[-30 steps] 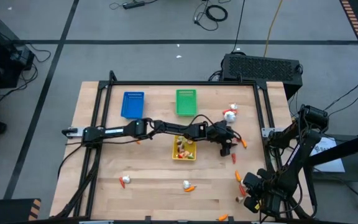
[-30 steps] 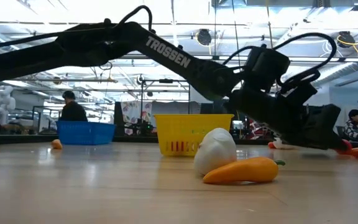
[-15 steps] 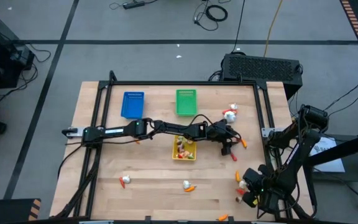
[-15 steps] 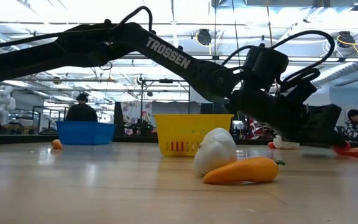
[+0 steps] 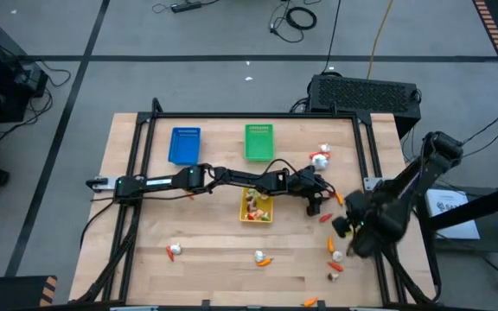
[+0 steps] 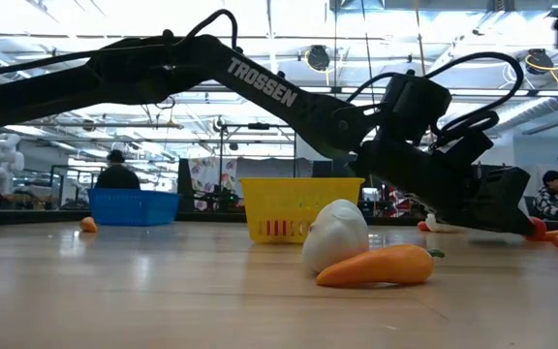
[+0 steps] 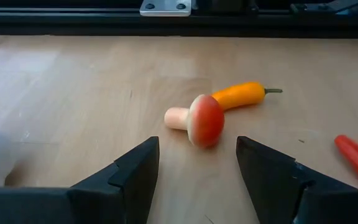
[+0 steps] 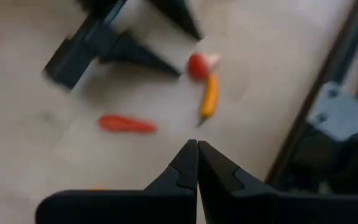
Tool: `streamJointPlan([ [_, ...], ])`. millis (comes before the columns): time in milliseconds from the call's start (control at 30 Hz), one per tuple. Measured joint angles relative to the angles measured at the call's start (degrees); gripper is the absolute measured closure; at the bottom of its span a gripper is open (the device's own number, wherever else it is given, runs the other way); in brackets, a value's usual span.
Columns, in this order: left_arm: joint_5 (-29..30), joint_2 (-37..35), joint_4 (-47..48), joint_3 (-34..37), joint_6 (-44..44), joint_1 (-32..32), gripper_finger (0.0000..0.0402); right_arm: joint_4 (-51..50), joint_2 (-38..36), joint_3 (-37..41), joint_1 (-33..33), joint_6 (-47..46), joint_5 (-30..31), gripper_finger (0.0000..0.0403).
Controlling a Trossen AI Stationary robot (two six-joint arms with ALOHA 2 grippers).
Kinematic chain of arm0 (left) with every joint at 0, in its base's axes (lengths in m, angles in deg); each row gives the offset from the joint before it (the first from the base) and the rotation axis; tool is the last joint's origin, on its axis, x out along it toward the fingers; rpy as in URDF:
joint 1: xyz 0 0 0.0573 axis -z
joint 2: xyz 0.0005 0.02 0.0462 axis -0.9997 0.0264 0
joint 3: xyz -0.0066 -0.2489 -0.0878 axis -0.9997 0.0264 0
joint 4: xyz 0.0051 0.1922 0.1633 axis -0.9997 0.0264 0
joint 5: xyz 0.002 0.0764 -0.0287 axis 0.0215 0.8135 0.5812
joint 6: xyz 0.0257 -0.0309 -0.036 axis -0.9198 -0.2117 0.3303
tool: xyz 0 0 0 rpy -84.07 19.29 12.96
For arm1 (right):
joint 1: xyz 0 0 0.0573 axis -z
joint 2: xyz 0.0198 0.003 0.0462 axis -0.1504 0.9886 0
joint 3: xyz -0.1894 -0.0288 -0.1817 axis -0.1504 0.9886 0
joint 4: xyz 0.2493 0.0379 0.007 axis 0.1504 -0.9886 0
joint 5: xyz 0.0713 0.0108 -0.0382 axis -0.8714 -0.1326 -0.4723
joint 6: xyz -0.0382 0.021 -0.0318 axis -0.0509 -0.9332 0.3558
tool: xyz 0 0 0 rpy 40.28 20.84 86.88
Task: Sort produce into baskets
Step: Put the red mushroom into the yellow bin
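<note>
Because the left arm reaches all the way across the table, the left gripper sits low just past the yellow basket, on the side away from the arm's base. Its fingers are spread wide apart and hold nothing. A red-capped toy mushroom lies on the wood right in front of the gap, so the fingers look lined up to close on it. An orange pepper lies just behind the mushroom, and a red carrot piece lies off to one side.

The right gripper hangs above the table, farther from the yellow basket than the mushroom is. Its fingers are pressed together and empty.

The blue basket and green basket stand beyond the yellow basket, near the far edge. A white bulb and other bits lie loose on the table.
</note>
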Motion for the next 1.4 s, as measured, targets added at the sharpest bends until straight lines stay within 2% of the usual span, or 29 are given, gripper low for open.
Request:
streamJointPlan([
  [167,0.3,0.0,1.7,0.0,0.1,-0.1,0.018,2.0,-2.9,3.5,8.8,10.7,-0.1,0.0403],
  [300,0.3,-0.1,2.7,0.0,0.1,-0.1,0.018,8.4,-6.8,9.2,14.3,16.7,-2.1,0.0403],
  [467,0.3,-0.1,2.7,0.0,0.1,-0.1,0.018,8.1,-9.5,8.7,16.9,18.7,-0.5,0.0403],
  [733,0.2,-0.1,2.8,0.0,1.6,-0.2,0.018,9.4,-6.6,8.9,26.2,30.3,-6.2,0.0403],
  [900,0.2,-0.1,2.9,0.0,1.7,-0.2,0.018,9.7,-3.8,8.9,31.9,38.3,-6.4,0.0403],
  [1133,-0.2,-0.1,3.2,0.0,1.8,-0.2,0.018,18.8,-2.4,14.1,36.9,45.8,-8.2,0.0403],
  [1267,0.0,-0.1,3.3,0.0,1.8,-0.2,0.018,19.8,-3.0,16.3,37.3,44.9,-5.3,0.0403],
  [1400,0.0,-0.1,3.3,0.0,1.3,-0.2,0.018,20.1,-3.1,16.4,37.3,44.9,-5.9,0.0403],
])
